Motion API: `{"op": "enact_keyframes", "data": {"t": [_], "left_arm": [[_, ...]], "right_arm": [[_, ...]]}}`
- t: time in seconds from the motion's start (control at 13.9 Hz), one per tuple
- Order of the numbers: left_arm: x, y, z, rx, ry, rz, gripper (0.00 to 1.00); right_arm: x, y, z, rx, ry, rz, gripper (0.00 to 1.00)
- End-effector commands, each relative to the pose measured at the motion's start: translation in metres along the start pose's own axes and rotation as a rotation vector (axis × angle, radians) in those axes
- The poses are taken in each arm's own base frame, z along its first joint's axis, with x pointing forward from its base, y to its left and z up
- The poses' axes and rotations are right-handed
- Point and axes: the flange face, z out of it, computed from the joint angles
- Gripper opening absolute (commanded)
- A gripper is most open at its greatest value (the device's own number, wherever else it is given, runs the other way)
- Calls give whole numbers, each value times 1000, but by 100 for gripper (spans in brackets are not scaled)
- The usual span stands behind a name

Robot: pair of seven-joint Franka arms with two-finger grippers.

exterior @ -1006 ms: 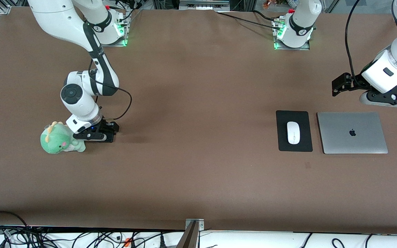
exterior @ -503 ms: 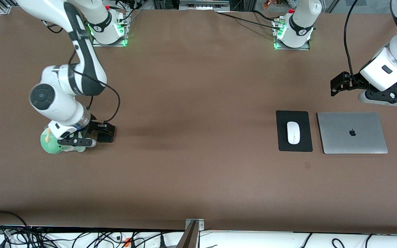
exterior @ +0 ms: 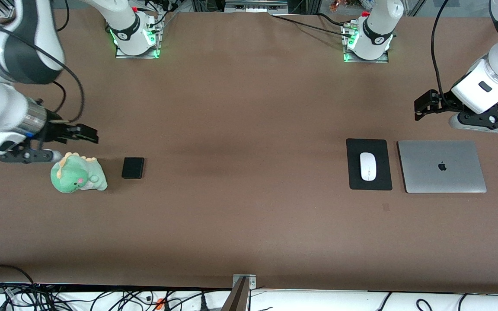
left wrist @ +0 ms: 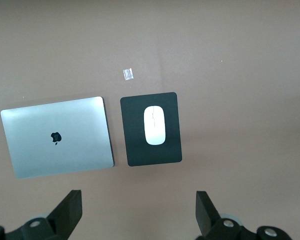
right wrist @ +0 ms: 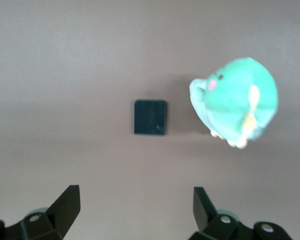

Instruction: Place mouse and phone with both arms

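The phone (exterior: pixel 133 167) lies flat on the counter (exterior: pixel 249 224) beside the plush dinosaur (exterior: pixel 77 173), under no arm; the right gripper (exterior: pixel 28 149), jaws wide and empty, hangs nearest. The mouse (exterior: pixel 367 166) rests lengthwise on its mat (exterior: pixel 355 181); the left gripper (exterior: pixel 482 123) hovers wide open.

Phone (exterior: pixel 132 167) open from above, plush (exterior: pixel 77 174) close beside; mouse (exterior: pixel 367 166) unobstructed on mat (exterior: pixel 368 144), laptop (exterior: pixel 441 166) alongside.
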Motion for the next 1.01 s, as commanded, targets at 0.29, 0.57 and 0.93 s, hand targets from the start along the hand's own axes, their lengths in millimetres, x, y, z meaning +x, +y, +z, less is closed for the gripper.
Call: {"op": "enact_keyframes", "data": {"t": [0.29,0.57,0.93], "left_arm": [[-3,-1,-6,-16,9,6,100],[-3,1,-6,-16,8,9,100],[-3,1,-7,-16,9,9,100]], "right_arm": [[-45,57,-77,-44,-16,-9,100],[-43,58,-110,-56,64,-6,100],[-24,60,-107,-63,112,1,100]]}}
